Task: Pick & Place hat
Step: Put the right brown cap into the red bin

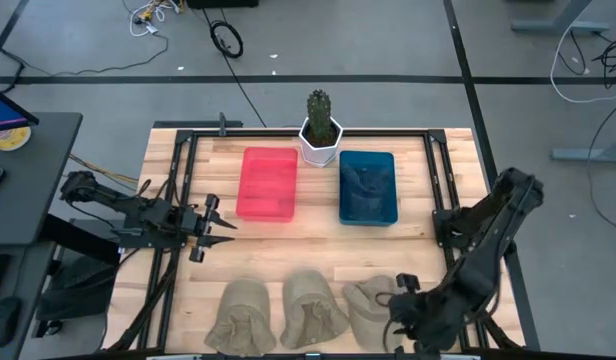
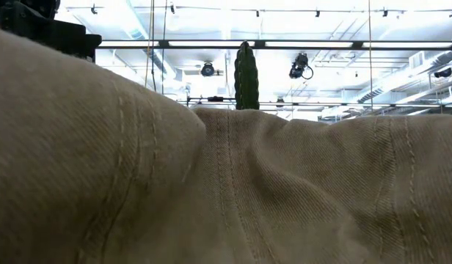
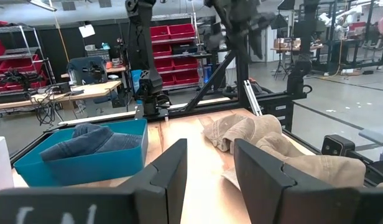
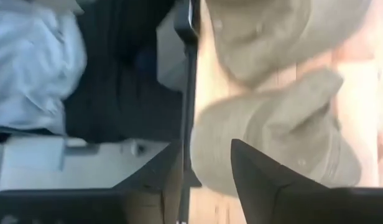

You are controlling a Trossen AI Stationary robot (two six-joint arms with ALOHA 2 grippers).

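The right gripper (image 1: 403, 308) moves well above the front edge of the table (image 1: 318, 240), its jaws parted and empty, the 2 dark fingers (image 4: 266, 180) above the nearest tan hat (image 4: 272, 143) without yet closing on it, a stance that suggests a grasp is being lined up. That hat (image 1: 373, 305) is the rightmost of 3 laid in a row along the front edge; the middle hat (image 1: 313, 305) and the left hat (image 1: 246, 312) lie just beside it, still in line and apparently waiting their turn, their cloth so close to the low camera that it fills that view. Behind the row, towards the far edge, sit a red bin (image 1: 267, 183) that looks empty and a blue bin (image 1: 368, 187) already holding dark blue fabric, presumably the drop-off points and the reason the hats are staged in front of them. Between the bins at the far edge stands a potted cactus (image 1: 320, 128), apparently no more than a bystander. The left gripper (image 1: 220, 222) waits well left of the red bin, jaws open a moderate gap and holding nothing, kept clear of the working arm.
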